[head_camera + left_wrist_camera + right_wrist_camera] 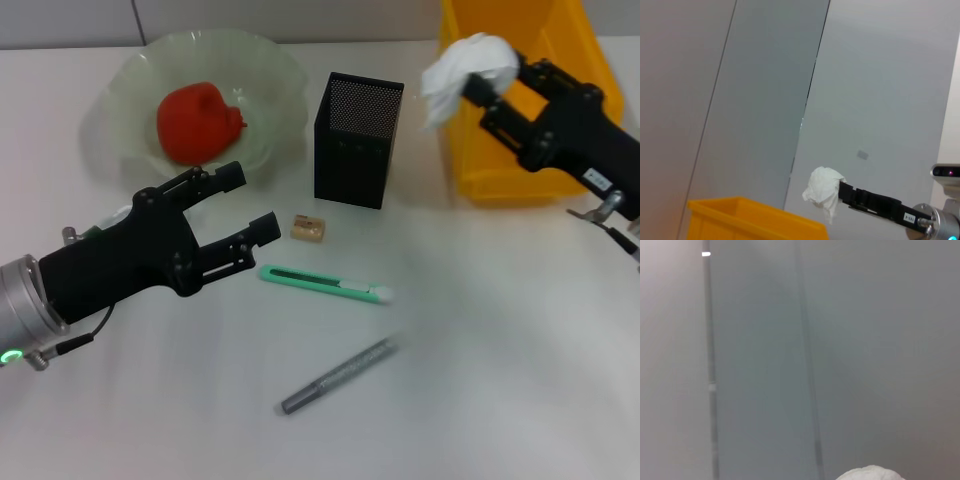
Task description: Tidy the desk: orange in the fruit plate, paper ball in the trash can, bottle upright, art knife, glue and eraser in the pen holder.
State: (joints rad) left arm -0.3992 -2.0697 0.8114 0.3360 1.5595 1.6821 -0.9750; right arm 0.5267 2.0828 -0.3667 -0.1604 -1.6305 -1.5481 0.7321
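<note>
- Fingers of the right gripper (478, 82) clamp the white paper ball (462, 71) — held above the near-left corner of the yellow trash can (520, 180), arm reaching in from the right.
- Left gripper (252, 205) — fingers spread wide, empty, raised in front of the fruit plate (120, 100) holding the orange (197, 122).

Paper ball (466, 68) – white, crumpled, above yellow trash can (520, 110) rim; orange (197, 122) in fruit plate (120, 85).
</note>
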